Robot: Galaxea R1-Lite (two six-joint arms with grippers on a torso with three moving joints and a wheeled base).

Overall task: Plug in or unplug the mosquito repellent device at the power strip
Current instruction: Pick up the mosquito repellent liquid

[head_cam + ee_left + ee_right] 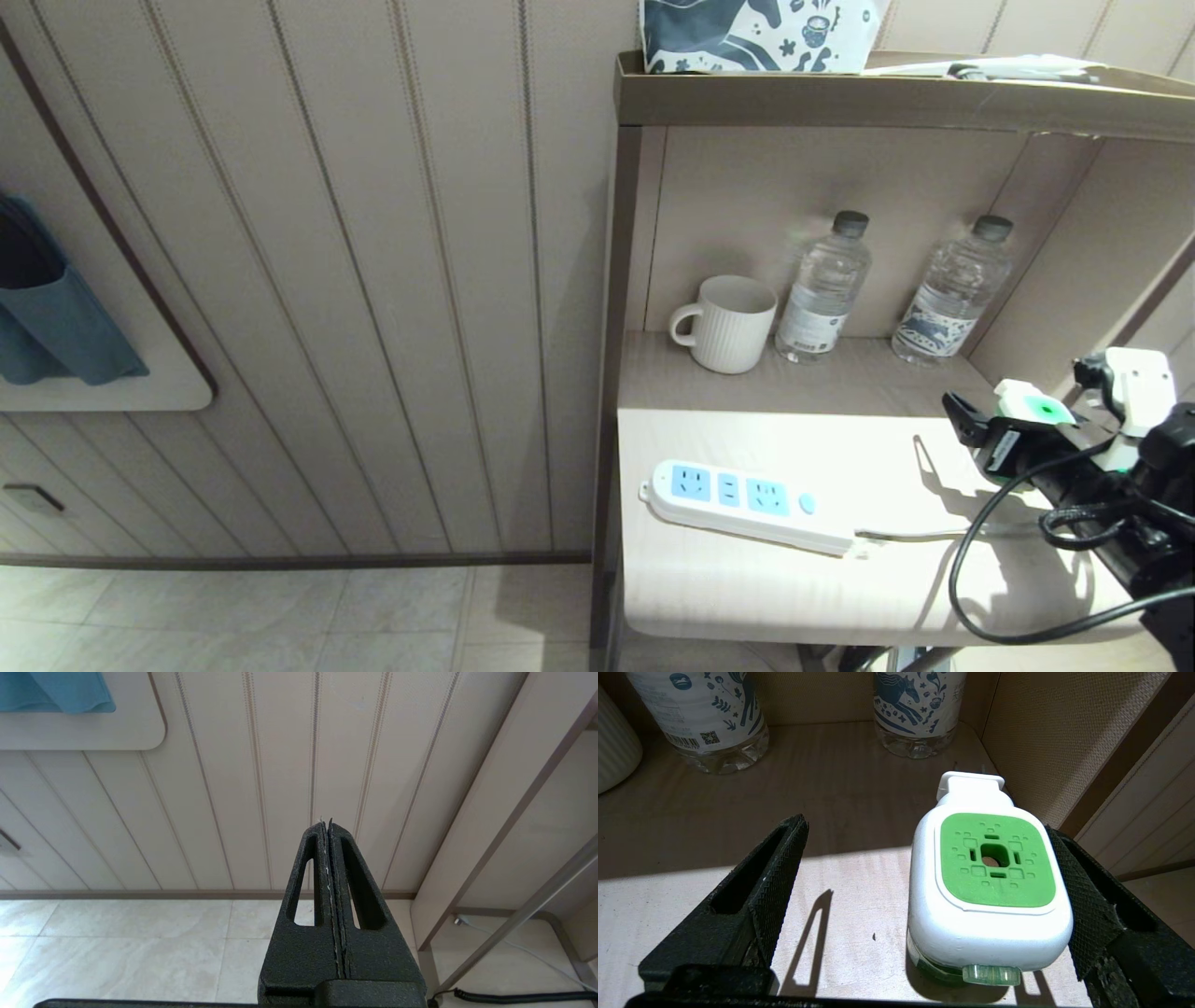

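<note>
The mosquito repellent device (989, 882), white with a green square face, stands on the tabletop with its plug end toward the shelf back. My right gripper (924, 830) is open around it. One finger (1083, 896) is close against the device's side, and a wide gap separates the other finger (775, 877) from it. In the head view the device (1032, 403) and right gripper (1018, 422) are at the table's right edge. The power strip (747, 504) lies apart to their left, its sockets bare. My left gripper (325, 823) is shut and empty, parked low toward the wall panelling.
A white ribbed mug (730, 323) and two clear water bottles (825, 289) (952, 291) stand at the back of the shelf recess. The strip's thin cord (920, 535) runs right across the table (747, 597). A shelf (896, 98) overhangs above.
</note>
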